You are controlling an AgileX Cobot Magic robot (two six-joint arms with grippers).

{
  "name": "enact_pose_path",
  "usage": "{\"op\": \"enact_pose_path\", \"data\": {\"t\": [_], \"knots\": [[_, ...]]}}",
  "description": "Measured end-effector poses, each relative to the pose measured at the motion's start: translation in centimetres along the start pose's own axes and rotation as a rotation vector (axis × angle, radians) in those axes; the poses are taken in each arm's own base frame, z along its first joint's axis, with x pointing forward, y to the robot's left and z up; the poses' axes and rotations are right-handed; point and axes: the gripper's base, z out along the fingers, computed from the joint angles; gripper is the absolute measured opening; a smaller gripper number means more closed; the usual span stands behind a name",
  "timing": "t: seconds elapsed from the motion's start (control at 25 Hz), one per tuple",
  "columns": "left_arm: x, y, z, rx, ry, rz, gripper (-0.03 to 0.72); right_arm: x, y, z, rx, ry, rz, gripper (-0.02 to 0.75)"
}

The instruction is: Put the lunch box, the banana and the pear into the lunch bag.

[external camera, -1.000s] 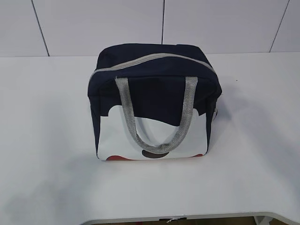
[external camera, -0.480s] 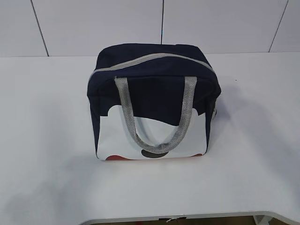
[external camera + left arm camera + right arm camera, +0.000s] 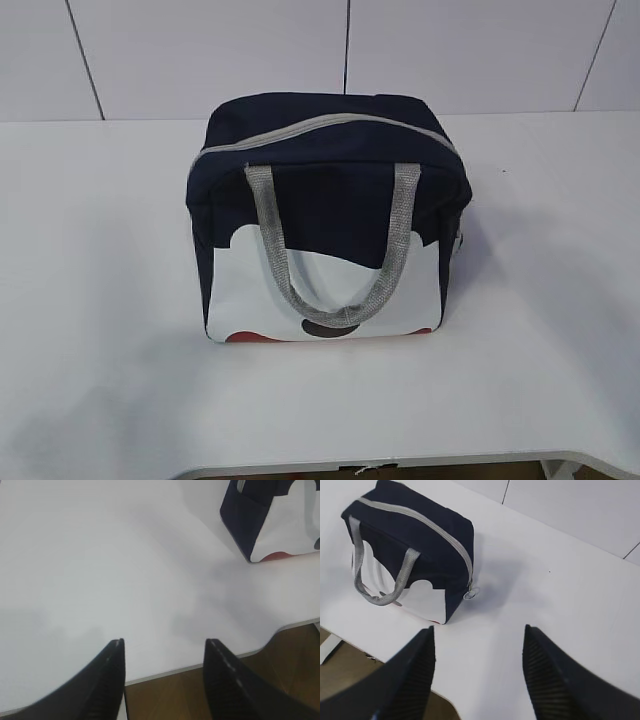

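lunch bag barely shifted since before; left pincer and right pincer spread, empty.

Lab-like test bench: bare white table, white panelled wall.

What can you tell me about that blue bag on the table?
The lunch bag is a boxy navy fabric bag standing upright on the white table. Its grey zip runs closed across the top, ending in a ring pull at one end. Grey webbing handles droop over a white front panel with red and dark marks. Nothing touches it.
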Motion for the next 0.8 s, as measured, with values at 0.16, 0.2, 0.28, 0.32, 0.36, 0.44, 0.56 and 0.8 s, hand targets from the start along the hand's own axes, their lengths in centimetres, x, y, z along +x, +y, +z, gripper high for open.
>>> {"op": "enact_pose_path", "data": {"t": [0.16,0.2,0.28,0.32,0.36,0.44,0.56,0.8], "knots": [[0.0,0.0,0.0,0.0,0.0,0.0,0.362,2.4,1.5,-2.5,0.027,-0.061,0.04,0.463],[0.0,0.0,0.0,0.0,0.0,0.0,0.361,3.1,1.8,-2.7,0.03,-0.064,0.055,0.463],[0.0,0.0,0.0,0.0,0.0,0.0,0.36,4.3,2.2,-2.7,0.036,-0.059,0.091,0.463],[0.0,0.0,0.0,0.0,0.0,0.0,0.359,4.9,2.4,-2.7,0.038,-0.054,0.107,0.463],[0.0,0.0,0.0,0.0,0.0,0.0,0.359,5.6,2.6,-2.7,0.045,-0.051,0.13,0.463],[0.0,0.0,0.0,0.0,0.0,0.0,0.358,7.0,2.9,-2.3,0.057,-0.03,0.166,0.463],[0.0,0.0,0.0,0.0,0.0,0.0,0.358,9.2,3.3,-1.7,0.085,0.004,0.203,0.463],[0.0,0.0,0.0,0.0,0.0,0.0,0.357,13.5,4.2,-0.4,0.14,0.02,0.226,0.463]]}}
